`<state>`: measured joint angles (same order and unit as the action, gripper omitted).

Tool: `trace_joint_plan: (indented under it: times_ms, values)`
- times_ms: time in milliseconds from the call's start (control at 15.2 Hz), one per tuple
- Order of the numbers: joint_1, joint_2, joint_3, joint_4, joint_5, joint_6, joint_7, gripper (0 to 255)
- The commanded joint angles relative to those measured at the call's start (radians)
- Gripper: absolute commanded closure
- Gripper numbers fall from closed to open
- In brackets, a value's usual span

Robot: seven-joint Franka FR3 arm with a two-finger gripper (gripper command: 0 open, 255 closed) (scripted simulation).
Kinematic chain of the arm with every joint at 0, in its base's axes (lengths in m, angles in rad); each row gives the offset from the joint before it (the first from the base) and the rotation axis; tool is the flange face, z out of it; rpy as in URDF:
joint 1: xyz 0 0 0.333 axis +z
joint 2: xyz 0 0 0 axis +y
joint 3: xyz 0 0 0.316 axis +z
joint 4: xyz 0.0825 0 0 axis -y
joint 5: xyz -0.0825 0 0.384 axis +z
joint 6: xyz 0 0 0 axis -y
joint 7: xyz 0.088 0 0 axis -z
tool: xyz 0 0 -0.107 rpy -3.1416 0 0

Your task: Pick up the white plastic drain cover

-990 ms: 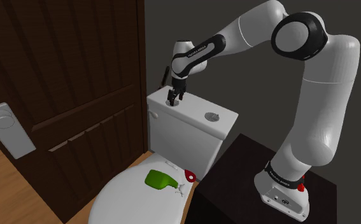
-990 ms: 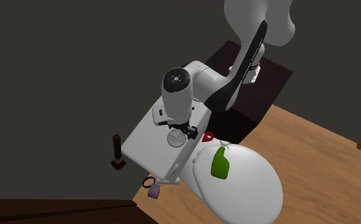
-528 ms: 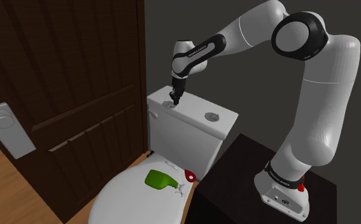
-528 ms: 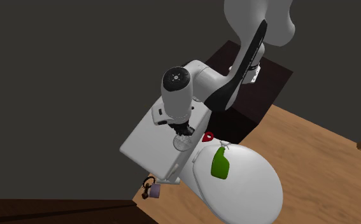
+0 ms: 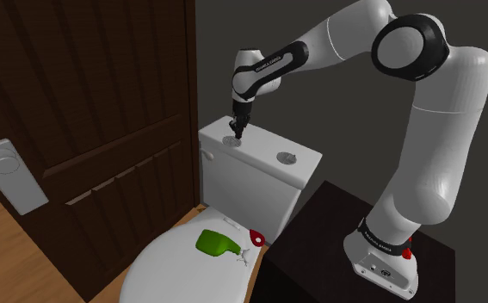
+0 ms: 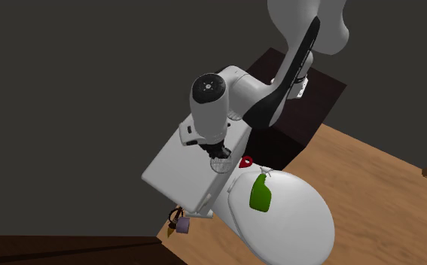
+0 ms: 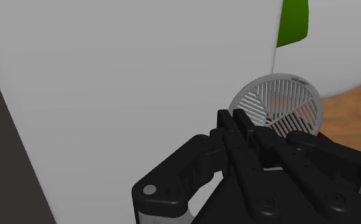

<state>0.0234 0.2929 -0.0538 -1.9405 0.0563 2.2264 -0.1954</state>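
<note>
The drain cover is a round, pale grey slotted disc. My black gripper is shut on its rim, and the disc sticks out past the fingertips. In the shoulder view the gripper points down over the far left end of the white toilet tank lid, with the drain cover at its tips, just above the lid. In the second exterior view the drain cover hangs tilted under the gripper, near the tank's front edge.
A second drain cover sits further right on the tank lid. A green spray bottle lies on the closed toilet lid, with a small red item beside it. A dark wooden door stands at the left. My stand is at the lower right.
The fingers went from open around the drain cover to shut on its rim. The hand has since risen slightly, and the cover has tilted up off the tank lid.
</note>
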Motion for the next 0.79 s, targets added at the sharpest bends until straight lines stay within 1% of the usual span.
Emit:
trace_joint_plan:
  times_ms: [0, 594, 726]
  values:
    - [0.0, -0.014, 0.0, 0.008, -0.002, -0.022, 0.002, 255]
    - [0.001, -0.068, -0.002, 0.061, -0.008, -0.129, 0.008, 255]
    - [0.001, -0.068, -0.002, 0.062, -0.008, -0.131, 0.008, 255]
